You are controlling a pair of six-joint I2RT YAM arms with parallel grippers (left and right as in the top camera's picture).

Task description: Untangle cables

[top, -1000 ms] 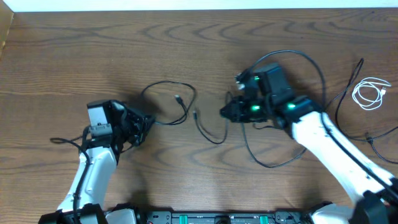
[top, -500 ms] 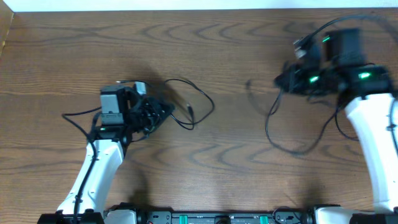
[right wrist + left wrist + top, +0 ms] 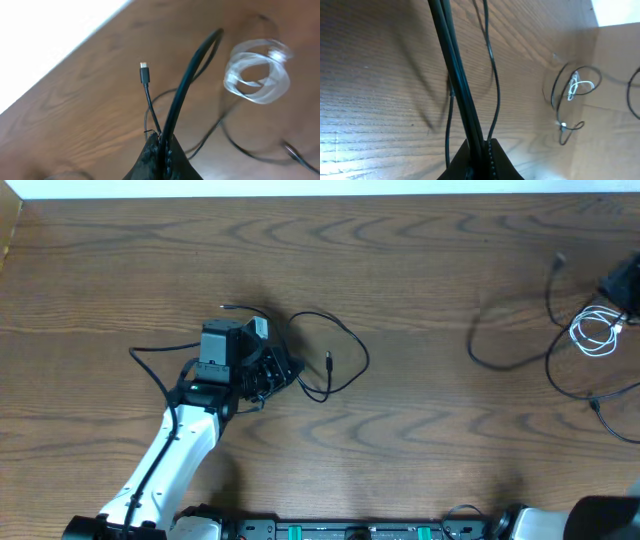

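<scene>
Here, a brown desk [image 3: 400, 240] with bold, wavy wood grain and a smooth matte face fills the overhead view. The left arm [image 3: 165, 455], white-shelled with a dark boxy wrist, reaches in from the bottom edge, where its base is cut off. Of the right arm [image 3: 625, 285] only a dark corner shows at the right edge, and another part at the bottom right corner.

The left end effector [image 3: 480, 159] is pressed together, pinching a thin black cable [image 3: 367, 360]. This cable curls in an open loop on the desk just right of the fingers and ends in a tiny plug [image 3: 328, 362].

The right end effector [image 3: 162, 155] is likewise clamped shut, on a glossy black strand [image 3: 182, 87] that arches upward. Beside it rises a finer lead tipped with a small silver-ended connector [image 3: 144, 74]. Whether these are one cord or two is hard to tell.

More loose black cables [image 3: 478, 358] lie in slack curves on the desk's right side and run off its edge. Among them sits the white cable [image 3: 598, 332], wound into a small ring, blurred in the right wrist view.
</scene>
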